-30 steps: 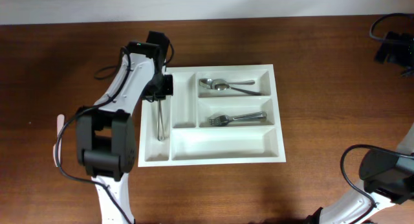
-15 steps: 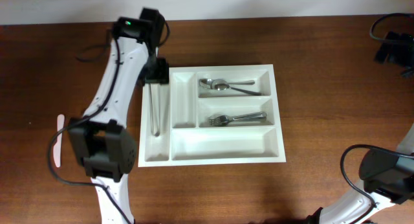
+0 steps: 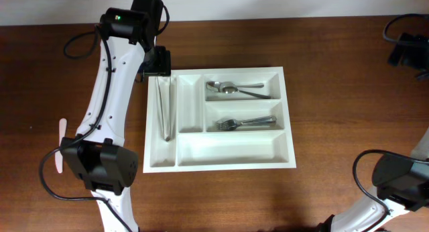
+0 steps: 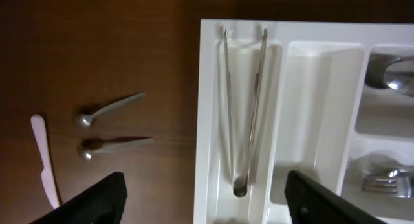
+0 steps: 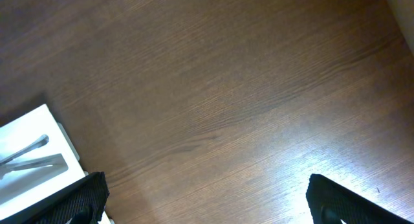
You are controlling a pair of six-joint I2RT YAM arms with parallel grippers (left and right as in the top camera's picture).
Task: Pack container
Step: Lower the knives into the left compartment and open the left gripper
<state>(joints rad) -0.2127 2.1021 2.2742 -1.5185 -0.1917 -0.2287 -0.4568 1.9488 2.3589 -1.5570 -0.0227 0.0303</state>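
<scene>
The left arm's fingers (image 4: 97, 203) are spread wide with nothing between them, hovering over the far left corner of the container (image 3: 228, 150). This white five-compartment tray sits mid-worktop. The right arm's fingers (image 5: 81, 199) are likewise parted and empty, above bare wood well to the right of the tray.

Metal tongs (image 4: 255, 104) lie lengthwise in the leftmost narrow slot. A fork (image 3: 244, 122) and some spoons (image 3: 231, 88) fill two of the wider compartments. The second narrow slot and the long near compartment are empty.

Outside the tray, to its left, lie two small spoons (image 4: 107, 109) side by side and, beyond them, a white plastic knife (image 4: 43, 159).

The likely next step is fetching one of these. The spoons are thin and lie flat, so the fingers should straddle a handle crosswise, come down close to the wood and close gently. The two lie near each other, so the second could be nudged.

The worktop (image 3: 335, 192) is dark brown wood grain with a slight sheen. A pale wall runs along its far edge, and black cables (image 3: 405, 47) sit at the far right.
</scene>
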